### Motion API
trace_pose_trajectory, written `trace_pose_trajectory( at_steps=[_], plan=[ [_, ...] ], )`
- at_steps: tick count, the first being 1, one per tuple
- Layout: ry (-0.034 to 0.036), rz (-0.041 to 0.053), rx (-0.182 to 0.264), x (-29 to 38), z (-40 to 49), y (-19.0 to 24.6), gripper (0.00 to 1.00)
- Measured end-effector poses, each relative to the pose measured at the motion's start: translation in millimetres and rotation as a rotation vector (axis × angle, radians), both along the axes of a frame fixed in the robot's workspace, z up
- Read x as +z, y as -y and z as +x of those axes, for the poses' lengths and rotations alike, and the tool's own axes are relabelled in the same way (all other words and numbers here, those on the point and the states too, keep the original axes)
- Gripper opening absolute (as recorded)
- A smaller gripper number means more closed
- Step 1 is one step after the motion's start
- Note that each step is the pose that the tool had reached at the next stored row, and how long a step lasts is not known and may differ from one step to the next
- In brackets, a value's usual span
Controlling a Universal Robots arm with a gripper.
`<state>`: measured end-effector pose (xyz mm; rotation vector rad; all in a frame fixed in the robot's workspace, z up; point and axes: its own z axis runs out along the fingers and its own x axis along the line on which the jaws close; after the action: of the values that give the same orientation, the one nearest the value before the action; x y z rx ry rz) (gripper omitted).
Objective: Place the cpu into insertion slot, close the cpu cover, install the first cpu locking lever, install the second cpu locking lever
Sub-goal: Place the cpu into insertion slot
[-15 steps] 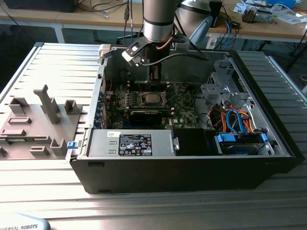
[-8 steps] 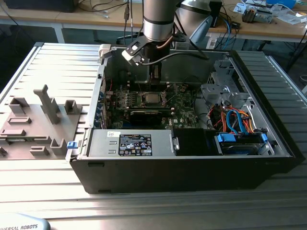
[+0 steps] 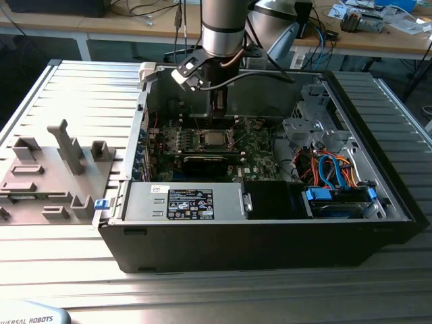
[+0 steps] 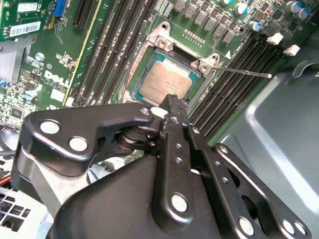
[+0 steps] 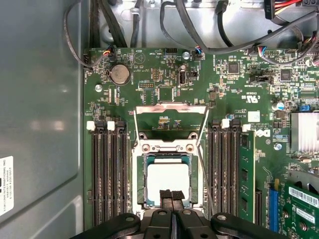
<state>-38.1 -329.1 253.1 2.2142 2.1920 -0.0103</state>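
One open computer case [image 3: 270, 236] lies on a slatted table [image 3: 81, 88], with the arm [image 3: 223, 27] reaching down into it from above. One gripper [image 5: 171, 195]: the fingers [image 5: 165, 195] are closed together, pads meeting, with nothing held between them. In both wrist views the tips sit at one edge of the cpu [image 4: 167, 84]; whether they touch it cannot be told. The cpu is seated flat in the insertion slot [image 5: 144, 184], silver top up, on the green board [image 5: 239, 74]. In the exterior view it lies under the gripper, toward the far wall of the case. The cpu cover [image 5: 171, 106] is open, swung up off the slot and standing at the side opposite the fingertips, the board showing through its cut-out. The two locking levers are thin wire rods, one [image 5: 134, 130] at each side of the slot, the other [image 5: 203, 133], both unlatched and sticking out. Black memory slots [image 5: 107, 174] run in rows along both sides of the slot. A grey power supply [image 3: 142, 202] sits at the near wall, on the exterior view's left. Blue and orange cables [image 3: 331, 169] are at the exterior view's right. A grey fixture tray [image 3: 34, 182] lies on the table at the exterior view's left of the case.
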Motion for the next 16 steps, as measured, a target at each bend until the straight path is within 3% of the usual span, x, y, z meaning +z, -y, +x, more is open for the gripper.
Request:
trace_pose_trajectory(
  at_steps=[16],
  plan=[
    [-0.0001,-0.0001,0.0,6.3,0.0,0.0,0.11]
  ],
)
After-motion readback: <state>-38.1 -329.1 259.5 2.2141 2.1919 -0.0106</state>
